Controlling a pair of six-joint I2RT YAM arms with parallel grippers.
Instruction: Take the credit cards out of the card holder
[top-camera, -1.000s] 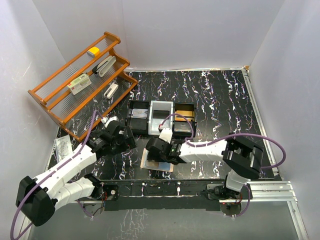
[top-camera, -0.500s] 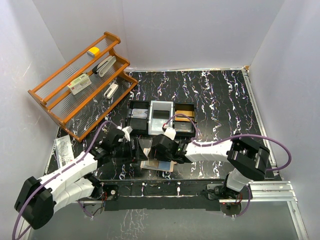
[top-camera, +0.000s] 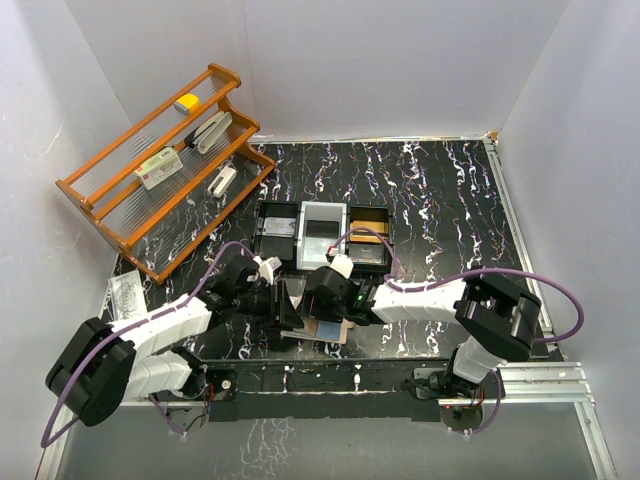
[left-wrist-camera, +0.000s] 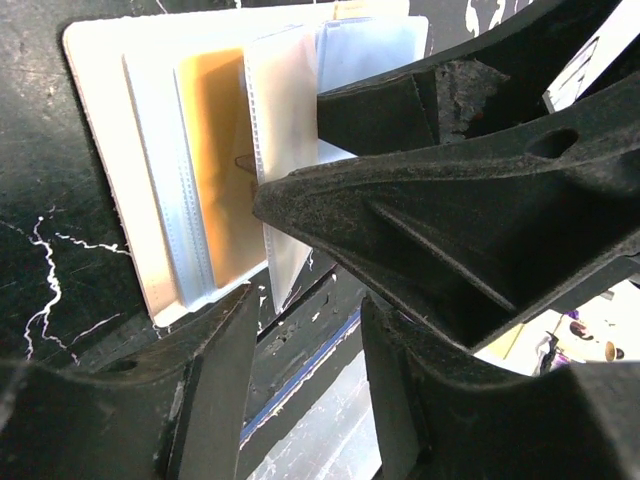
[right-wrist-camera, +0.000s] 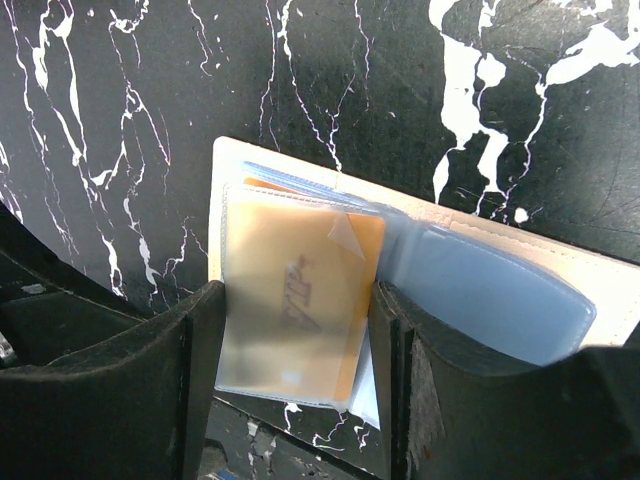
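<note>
The beige card holder (top-camera: 337, 331) lies open near the table's front edge, its clear sleeves fanned out. An orange credit card (right-wrist-camera: 290, 250) sits in a sleeve that is raised between my right gripper's (right-wrist-camera: 300, 292) fingers, which press on both of its side edges. A blue-grey credit card (right-wrist-camera: 480, 290) lies in the sleeve to its right. My left gripper (left-wrist-camera: 305, 310) is at the holder's left side, close against the right gripper (left-wrist-camera: 450, 180). Its jaws are partly apart with nothing between them. One clear sleeve's (left-wrist-camera: 283, 150) corner hangs just beyond its fingertips.
A black-and-grey three-compartment tray (top-camera: 275, 232) stands right behind the grippers. An orange wooden rack (top-camera: 150, 160) with small items leans at the back left. A clear plastic bag (top-camera: 125, 295) lies at the left edge. The table's front edge runs just below the holder.
My left arm has swung right to the card holder's left side and its jaws have narrowed. My right gripper has turned slightly and stays on the sleeve.
</note>
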